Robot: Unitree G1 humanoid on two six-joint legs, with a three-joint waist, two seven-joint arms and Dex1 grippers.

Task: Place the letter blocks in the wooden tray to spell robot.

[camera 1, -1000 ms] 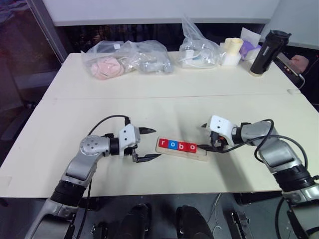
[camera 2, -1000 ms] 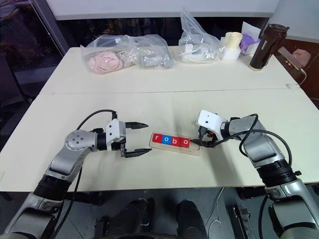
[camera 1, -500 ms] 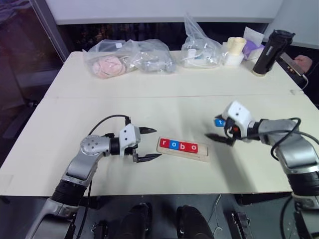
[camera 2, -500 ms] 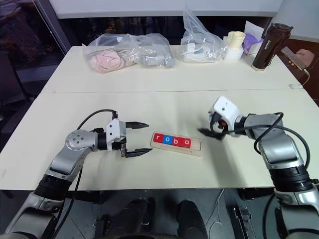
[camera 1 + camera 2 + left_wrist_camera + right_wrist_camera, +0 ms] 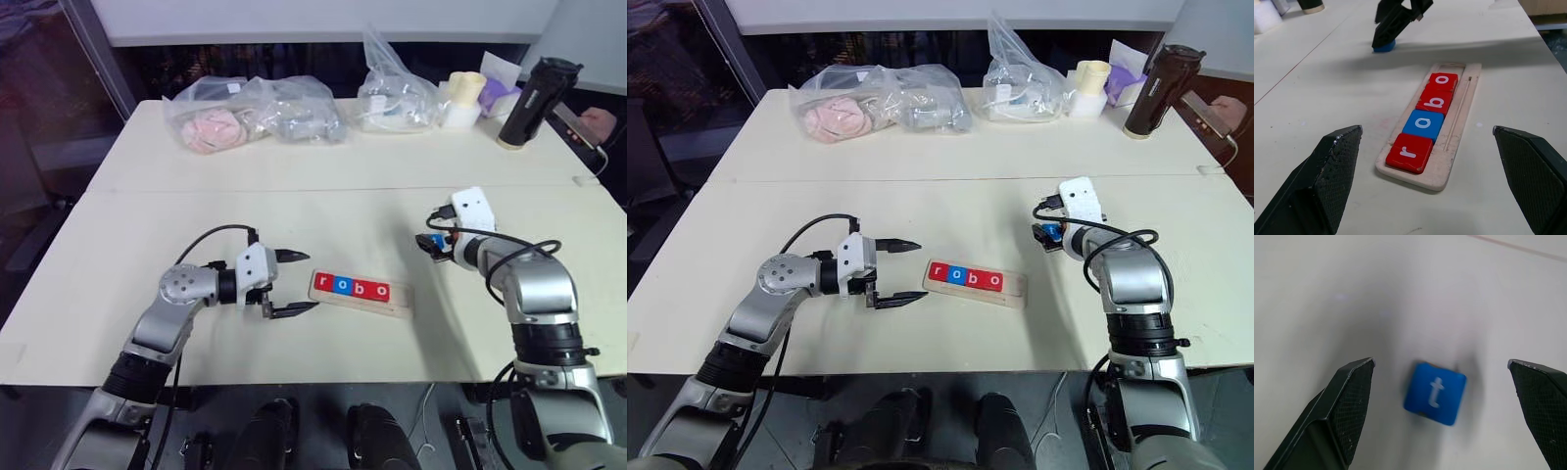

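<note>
Nearest, the left end effector stands released, its textured black fingers spread just beside one end of the wooden tray. This pale, flat strip lies on the smooth cream worktop with its long axis running left to right, holding four glossy square letter blocks reading r, o, b, o; the slot at its right end is bare. Beyond, right of the tray, the blue t block lies flat on the worktop between the right end effector's wide-spread fingers. Farther back sit crinkled plastic bags and a dark bottle.
</note>
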